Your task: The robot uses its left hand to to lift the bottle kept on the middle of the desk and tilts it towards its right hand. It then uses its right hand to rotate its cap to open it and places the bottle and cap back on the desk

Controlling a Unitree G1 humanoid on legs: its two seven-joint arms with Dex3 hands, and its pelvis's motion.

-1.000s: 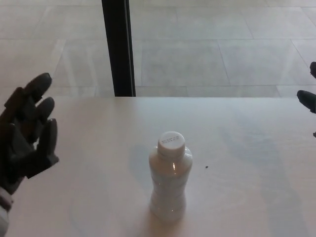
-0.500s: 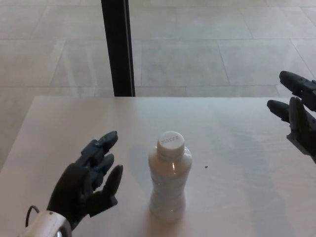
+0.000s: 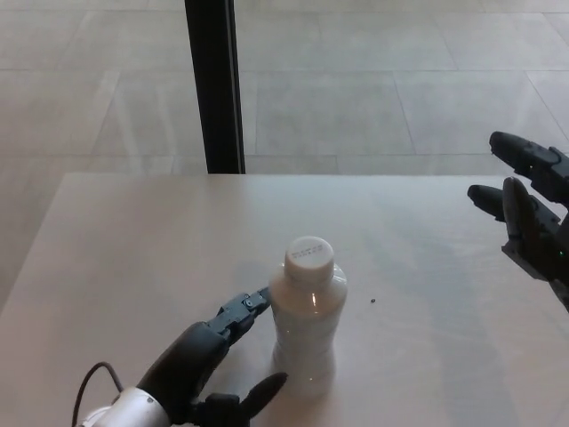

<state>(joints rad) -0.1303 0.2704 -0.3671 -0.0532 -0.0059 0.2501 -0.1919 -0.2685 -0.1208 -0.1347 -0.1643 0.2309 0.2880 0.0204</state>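
Bottle: small white plastic bottle (image 3: 307,331) with ribbed waist, upright near the middle of the pale wooden desk (image 3: 133,240), white screw cap (image 3: 308,257) on top.

Left side: robot's black left hand (image 3: 213,365) low over the desk just left of the bottle, white wrist cuff and a thin dark cable at the bottom edge. Fingers spread apart. Upper fingertips (image 3: 253,305) reach the bottle's shoulder, touching or very nearly so; cannot tell which. The thumb curves in low toward the bottle's base, from the near side. Hand brackets the bottle but has not closed around it; the bottle rests on the desk.

Centre: tiny dark speck (image 3: 372,301) on the desk surface, just right of the bottle, apart from it.

Background: black vertical post (image 3: 214,84) rising behind the far desk edge, left of centre; grey tiled floor (image 3: 373,80) beyond.

Right side: black right hand (image 3: 529,209) at the picture's right edge, raised above the far right part of the desk, well apart from the bottle. Fingers spread and pointing leftward, nothing held.
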